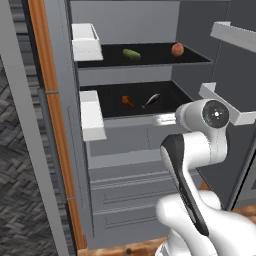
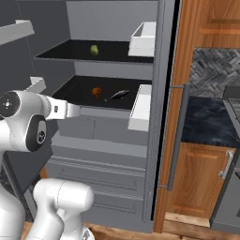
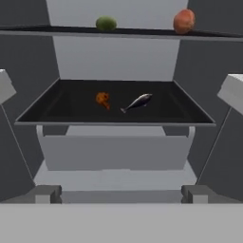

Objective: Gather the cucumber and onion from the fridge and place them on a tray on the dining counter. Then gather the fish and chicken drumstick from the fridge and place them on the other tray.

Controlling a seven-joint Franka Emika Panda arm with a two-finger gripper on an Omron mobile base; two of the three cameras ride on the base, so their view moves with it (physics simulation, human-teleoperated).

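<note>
Jaws wide open and holding nothing, with the gripper [image 3: 118, 197] hovering just outside the open fridge [image 1: 130, 150], level with the lower black shelf [image 3: 114, 114]. That's my worry: the chicken drumstick [image 3: 102, 99] and fish [image 3: 137, 101] sit closest, almost side by side, so a straight reach could grab the wrong stuff first or knock one into the other. The cucumber [image 3: 106, 23] and onion [image 3: 183, 21] are on the upper shelf [image 1: 150, 57], further back. The onion's round, so a sloppy pinch probably rolls it away.
</note>
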